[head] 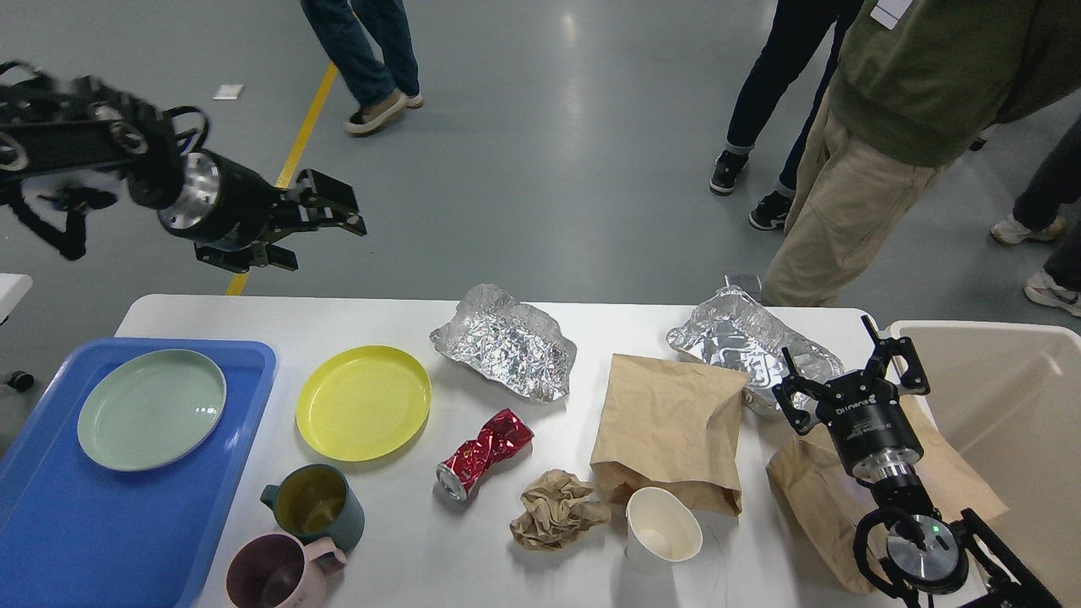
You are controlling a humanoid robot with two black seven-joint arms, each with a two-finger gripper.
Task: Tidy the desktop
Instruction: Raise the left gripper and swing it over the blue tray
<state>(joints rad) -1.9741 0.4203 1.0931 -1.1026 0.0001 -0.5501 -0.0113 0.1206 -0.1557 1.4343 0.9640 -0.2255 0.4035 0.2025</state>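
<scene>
At the surface's [405,574] left edge a blue tray [101,540] holds a green plate [152,409]. The left gripper [325,228] hangs high above the far left corner, holding nothing; its fingers are spread. A yellow plate [363,403], two mugs [312,507], a crushed red can [484,453], foil [505,350] and paper bags [669,426] clutter the middle. The right gripper [849,371] is spread and empty above a bag beside the beige bin [996,397] at the right edge. Descending there, it could snag the bag.
</scene>
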